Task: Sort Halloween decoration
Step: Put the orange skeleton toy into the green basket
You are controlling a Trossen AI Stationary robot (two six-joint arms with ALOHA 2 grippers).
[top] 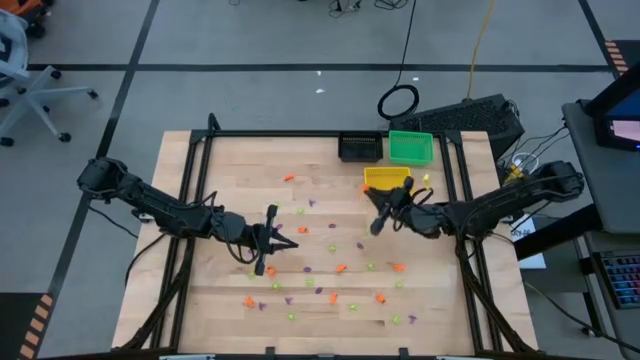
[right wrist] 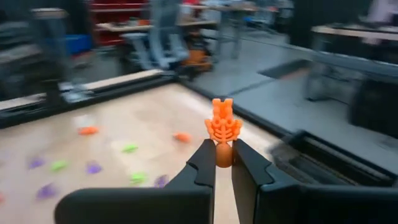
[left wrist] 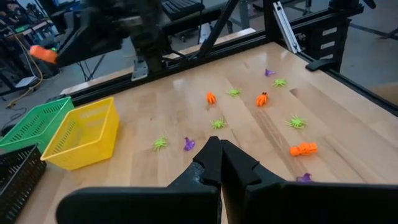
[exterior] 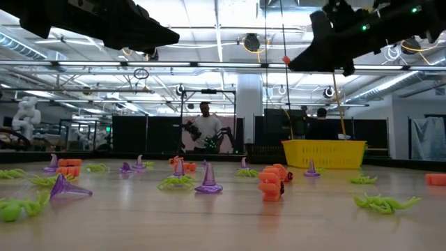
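Right pincer of mine is clamped on an orange trinket, gripping its lower end so the piece stands up between the tips, long axis running up from the tips. I carry it above the counter, just short of the yellow bin, which lies a little farther back; the green bin and black bin sit behind that. So the coming move, I judge, turns on which bin takes orange, and the yellow one is nearest to this arm.

My left pincer hangs over the counter's middle-left, fingers pressed together with nothing between them. The other trinkets, orange, purple and light green, lie scattered across the counter, most of them between and in front of my two arms.

What I cannot make out: whether any bin already holds anything, and the exact shape of the held piece beyond a ribbed, knobbly top.
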